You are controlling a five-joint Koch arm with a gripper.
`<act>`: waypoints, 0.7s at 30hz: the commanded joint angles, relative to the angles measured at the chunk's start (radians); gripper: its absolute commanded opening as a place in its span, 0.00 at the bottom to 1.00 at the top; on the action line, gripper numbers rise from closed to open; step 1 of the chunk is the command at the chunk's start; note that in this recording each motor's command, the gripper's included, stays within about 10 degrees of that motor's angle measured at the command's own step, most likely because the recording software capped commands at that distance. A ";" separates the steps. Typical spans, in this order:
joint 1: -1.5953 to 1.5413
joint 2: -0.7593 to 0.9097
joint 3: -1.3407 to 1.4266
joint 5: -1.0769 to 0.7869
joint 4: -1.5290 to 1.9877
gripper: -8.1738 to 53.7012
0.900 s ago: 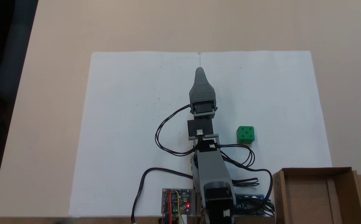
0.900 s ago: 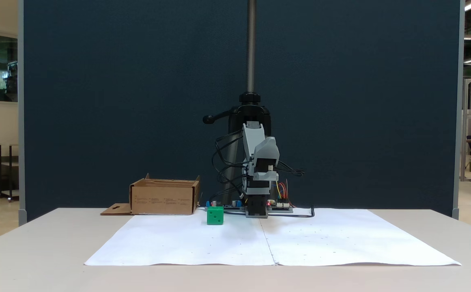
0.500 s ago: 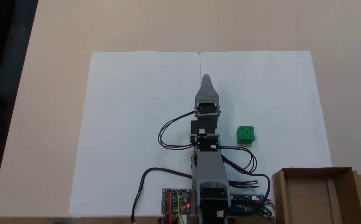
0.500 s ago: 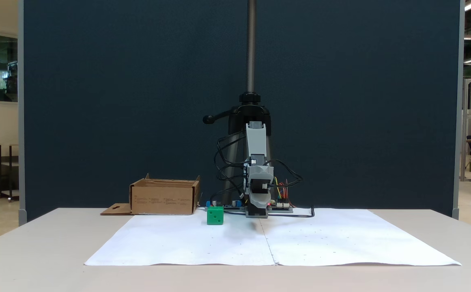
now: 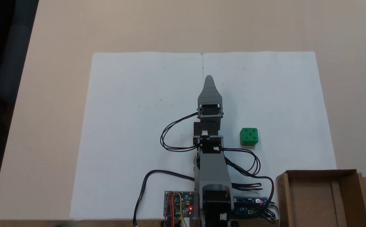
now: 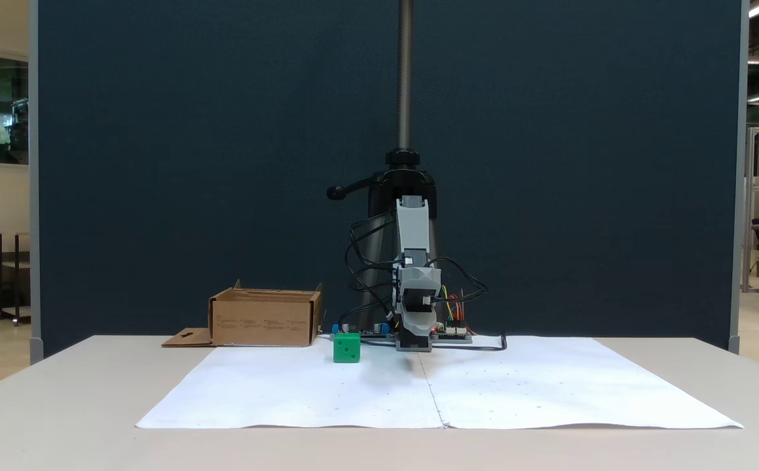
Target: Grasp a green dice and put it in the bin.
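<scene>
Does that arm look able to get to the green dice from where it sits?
Probably yes. The dice sits alone on the paper, just right of the arm in the top-down fixed view, with nothing between them.

green dice: 1 | bin: 1 | paper sheet: 1 | arm: 1

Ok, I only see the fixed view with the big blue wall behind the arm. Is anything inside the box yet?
Observer: No. In a fixed view from above, the bin shows bare cardboard inside.
Operator: How many dots are on top of the dice?
Observer: Five dots face up on the green dice.
Operator: Is the end effector pointing at it?
Observer: No. The end effector points straight away from the base; the dice lies to the right of the arm there.
</scene>
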 commanded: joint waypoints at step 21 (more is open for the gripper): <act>0.107 0.100 -0.299 -0.140 0.422 0.81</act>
